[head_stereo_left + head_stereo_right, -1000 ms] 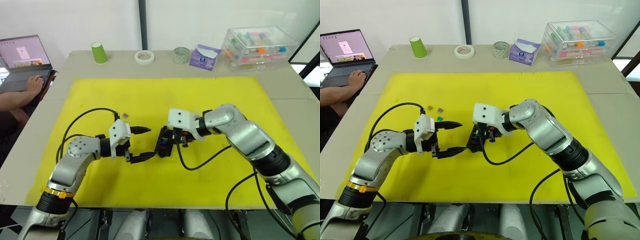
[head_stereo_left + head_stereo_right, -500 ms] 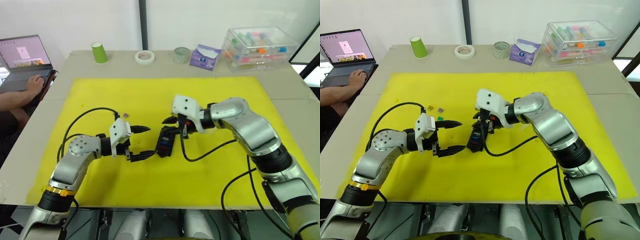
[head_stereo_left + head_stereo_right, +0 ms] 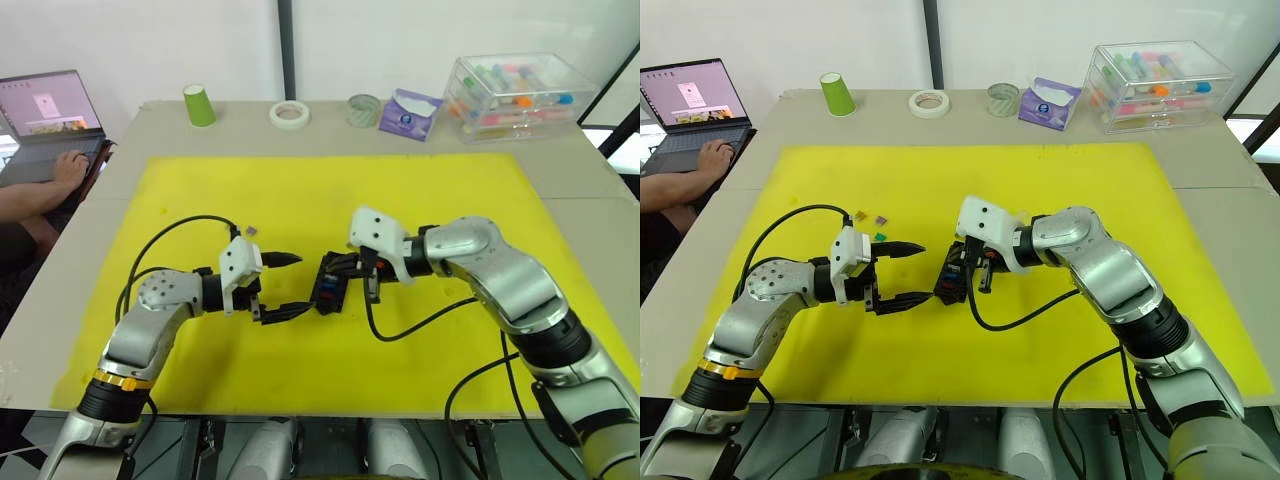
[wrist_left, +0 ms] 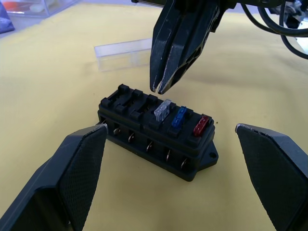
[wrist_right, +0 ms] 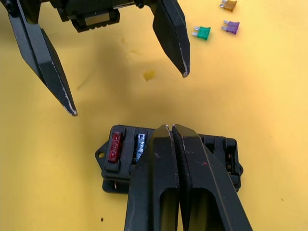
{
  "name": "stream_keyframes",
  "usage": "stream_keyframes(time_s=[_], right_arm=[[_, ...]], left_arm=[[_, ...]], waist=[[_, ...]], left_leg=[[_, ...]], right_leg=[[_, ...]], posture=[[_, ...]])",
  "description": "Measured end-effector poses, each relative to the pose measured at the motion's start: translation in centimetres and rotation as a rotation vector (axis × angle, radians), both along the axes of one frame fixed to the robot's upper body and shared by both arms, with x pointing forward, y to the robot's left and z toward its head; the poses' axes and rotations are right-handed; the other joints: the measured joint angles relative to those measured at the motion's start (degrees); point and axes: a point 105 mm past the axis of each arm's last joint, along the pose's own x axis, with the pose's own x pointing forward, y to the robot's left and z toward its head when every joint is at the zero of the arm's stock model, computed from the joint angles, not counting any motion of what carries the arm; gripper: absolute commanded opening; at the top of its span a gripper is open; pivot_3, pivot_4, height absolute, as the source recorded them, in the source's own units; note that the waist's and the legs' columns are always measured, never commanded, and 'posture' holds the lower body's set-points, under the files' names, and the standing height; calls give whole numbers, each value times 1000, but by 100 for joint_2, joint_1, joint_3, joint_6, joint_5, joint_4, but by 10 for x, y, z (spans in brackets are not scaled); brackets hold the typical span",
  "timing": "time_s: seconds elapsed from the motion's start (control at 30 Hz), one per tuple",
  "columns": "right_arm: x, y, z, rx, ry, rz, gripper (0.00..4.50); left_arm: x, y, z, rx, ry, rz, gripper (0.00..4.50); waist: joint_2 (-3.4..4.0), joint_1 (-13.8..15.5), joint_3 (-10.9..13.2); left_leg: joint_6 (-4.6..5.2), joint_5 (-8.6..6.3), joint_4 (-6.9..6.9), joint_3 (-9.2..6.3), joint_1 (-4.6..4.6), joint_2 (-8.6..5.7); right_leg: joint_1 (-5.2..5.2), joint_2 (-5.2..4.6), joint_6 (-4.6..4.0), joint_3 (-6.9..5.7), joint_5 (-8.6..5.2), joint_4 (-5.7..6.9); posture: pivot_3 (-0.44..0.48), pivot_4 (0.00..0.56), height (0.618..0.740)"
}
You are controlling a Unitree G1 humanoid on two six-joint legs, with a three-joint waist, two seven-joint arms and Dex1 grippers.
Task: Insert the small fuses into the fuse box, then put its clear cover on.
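Three fuses point(image 4: 181, 118) seated in fuse box point(image 4: 154, 132), right fingers point(image 4: 166, 72) together above, left fingers point(image 4: 82, 159) apart.

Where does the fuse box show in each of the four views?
Left eye: fuse box mid-mat, between the two claws.
Right eye: fuse box at the right claw.
Left wrist: centre, with grey, blue and red fuses seated.
Right wrist: low centre, partly behind the shut claw fingers.
Shared landmark: the red fuse in the end slot.
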Motion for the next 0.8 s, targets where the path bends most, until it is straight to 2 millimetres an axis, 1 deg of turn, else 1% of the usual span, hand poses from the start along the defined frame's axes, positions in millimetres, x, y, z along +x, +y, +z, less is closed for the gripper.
stream_keyframes(time_s=[0.13, 0.23, 0.4, 0.6, 0.8], right_arm=[[0, 2, -6, -7, 4, 5, 77], [1, 1, -15, -20, 19, -4, 77], [3, 1, -20, -19, 6, 3, 77], [4, 1, -21, -17, -4, 12, 77], [4, 1, -18, 14, 14, 1, 77]], left_arm=[[0, 0, 0, 0, 0, 1, 4500], [0, 0, 0, 1, 2, 2, 4500], [0, 1, 0, 9, 3, 5, 4500], [-1, 1, 2, 17, 1, 8, 4500], [0, 2, 3, 19, 2, 18, 4500]], waist=[[0, 2, 0], [0, 2, 0], [-1, 2, -1], [-1, 1, -3], [-1, 1, -2]], left_leg=[[0, 0, 0, 0, 0, 0], [0, 0, 0, 0, 0, 0], [0, 0, 0, 0, 1, 0], [0, 0, 0, 0, 4, 0], [0, 0, 0, 0, 4, 0]], right_leg=[[0, 0, 0, 0, 0, 0], [0, 0, 0, 0, 0, 0], [2, 1, 0, 0, 0, 0], [5, 1, 0, 0, 0, 0], [4, 1, 0, 0, 0, 0]], posture=[[0, 150, 740], [0, 150, 740], [0, 150, 740], [0, 150, 740], [0, 150, 740]])
